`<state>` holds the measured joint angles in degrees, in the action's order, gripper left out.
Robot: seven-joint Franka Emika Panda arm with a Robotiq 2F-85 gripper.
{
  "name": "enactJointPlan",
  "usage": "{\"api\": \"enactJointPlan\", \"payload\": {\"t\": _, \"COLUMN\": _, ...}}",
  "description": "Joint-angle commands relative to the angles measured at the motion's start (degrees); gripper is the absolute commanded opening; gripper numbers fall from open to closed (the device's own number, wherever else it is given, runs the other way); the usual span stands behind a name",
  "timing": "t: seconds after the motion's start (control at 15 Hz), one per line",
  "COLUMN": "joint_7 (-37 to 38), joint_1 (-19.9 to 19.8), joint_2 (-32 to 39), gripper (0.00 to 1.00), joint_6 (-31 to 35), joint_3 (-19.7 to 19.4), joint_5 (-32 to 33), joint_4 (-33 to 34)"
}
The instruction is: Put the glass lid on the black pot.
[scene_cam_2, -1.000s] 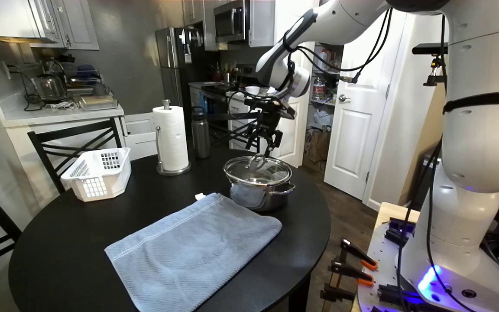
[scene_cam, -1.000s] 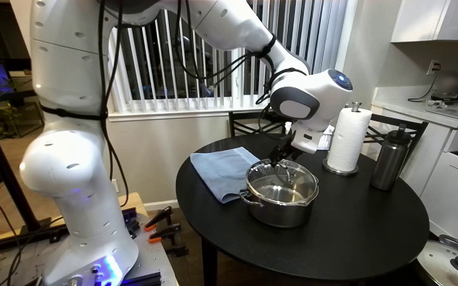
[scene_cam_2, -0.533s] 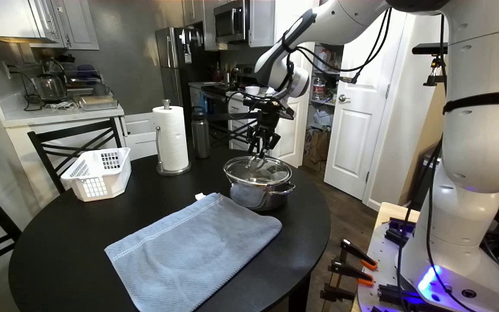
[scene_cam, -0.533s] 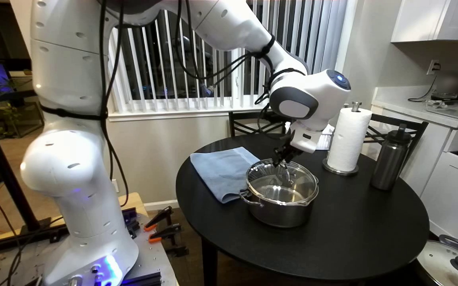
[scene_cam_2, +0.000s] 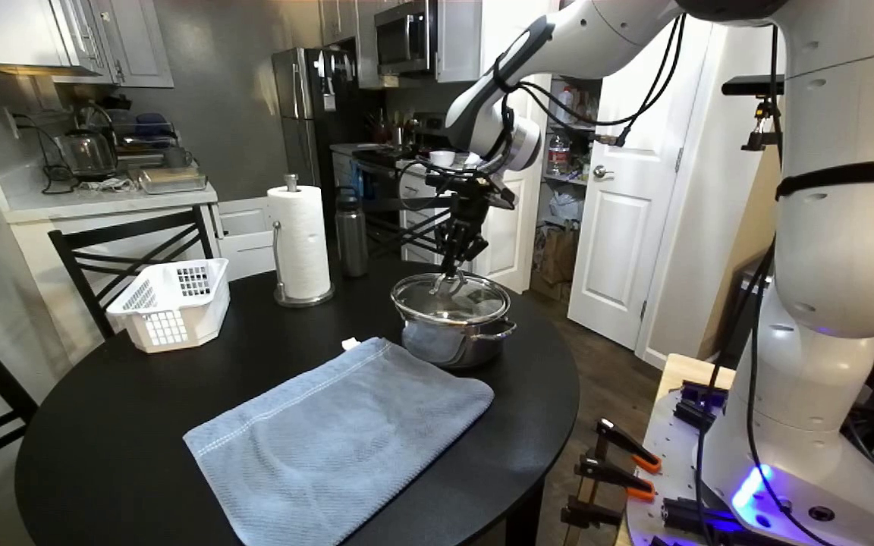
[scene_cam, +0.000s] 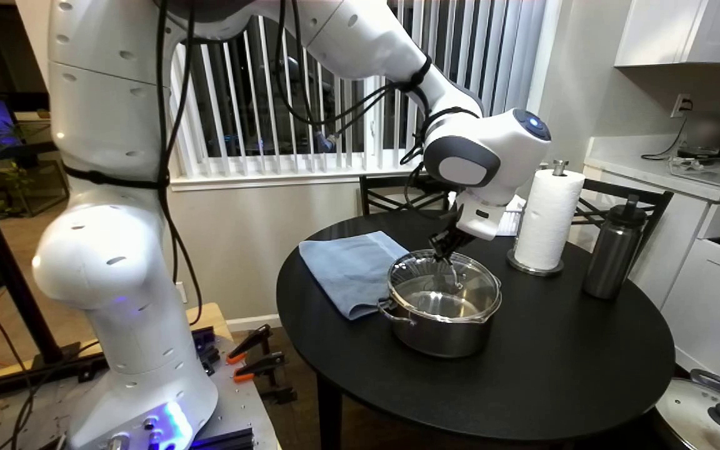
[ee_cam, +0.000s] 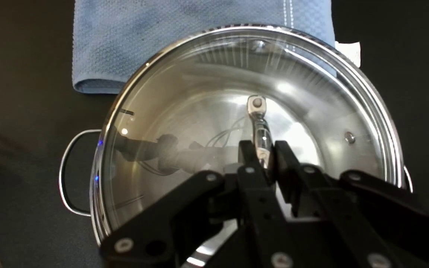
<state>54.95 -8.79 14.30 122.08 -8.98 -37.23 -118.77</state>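
Drawn inward since the earlier frames, the fingers (ee_cam: 247, 154) of the gripper (ee_cam: 263, 147) have gone from standing apart around the handle (ee_cam: 261, 130) to pinching it, while the glass lid (scene_cam_2: 461, 305) and the steel pot (scene_cam: 441, 340) have shifted by a hair at most. Only about the handle's own width is left between the jaws, and they have hold of nothing else. In both exterior views the lid lies roughly level on top of the pot, which stands on the black table (scene_cam: 560, 369); in an exterior view the blue cloth (scene_cam: 354, 269) is just to its left and the paper towel roll (scene_cam: 549, 219) stands far and to the right. Placing therefore looks nearly finished, and I take the step in hand to be a last grip for setting the lid true. Whether its edge is seated all the way round, glare and the fingers hide. Next, I would expect a small nudge or turn with light downward pressure, then the fingers spread enough to free the handle, and a straight rise so that nothing drags the lid off centre.
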Motion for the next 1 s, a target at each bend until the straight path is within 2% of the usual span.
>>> {"api": "enactJointPlan", "payload": {"t": 0.0, "joint_7": 2.2, "joint_1": 0.9, "joint_2": -1.5, "gripper": 0.04, "joint_6": -0.5, "joint_3": -0.5, "joint_5": 3.2, "joint_4": -0.5}}
{"api": "enactJointPlan", "payload": {"t": 0.47, "joint_7": 7.7, "joint_1": 3.0, "joint_2": -3.8, "gripper": 0.04, "joint_6": -0.2, "joint_3": 0.0, "joint_5": 12.1, "joint_4": -0.6}}
{"api": "enactJointPlan", "payload": {"t": 0.87, "joint_7": 9.3, "joint_1": 4.1, "joint_2": -3.6, "gripper": 0.04, "joint_6": 0.9, "joint_3": 0.5, "joint_5": 15.0, "joint_4": -0.4}}
{"api": "enactJointPlan", "payload": {"t": 0.93, "joint_7": 9.2, "joint_1": 4.1, "joint_2": -3.5, "gripper": 0.42, "joint_6": 1.0, "joint_3": 0.5, "joint_5": 14.9, "joint_4": -0.5}}
